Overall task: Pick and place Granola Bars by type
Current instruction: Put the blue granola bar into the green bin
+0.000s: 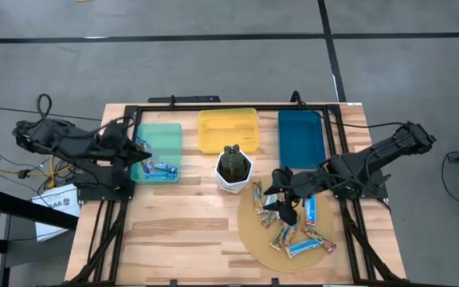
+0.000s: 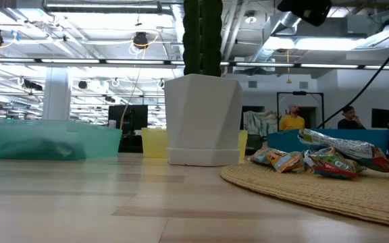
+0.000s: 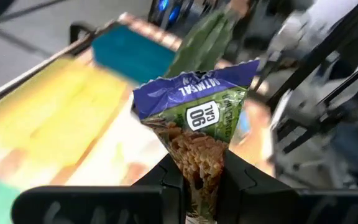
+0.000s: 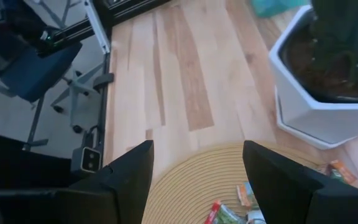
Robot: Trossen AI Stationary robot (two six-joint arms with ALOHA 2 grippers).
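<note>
Granola bar reading "90 CAL", pinched in left gripper

High view: straight down over the whole desk. Low view: at desk-top level, close in front of the white pot, facing the room. Left wrist view: close past its tool toward the trays. Right wrist view: looking down on the woven mat. All views share the pot.

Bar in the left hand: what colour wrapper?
Purple-blue top over green, on the bar in the left hand; left wrist view.
</note>
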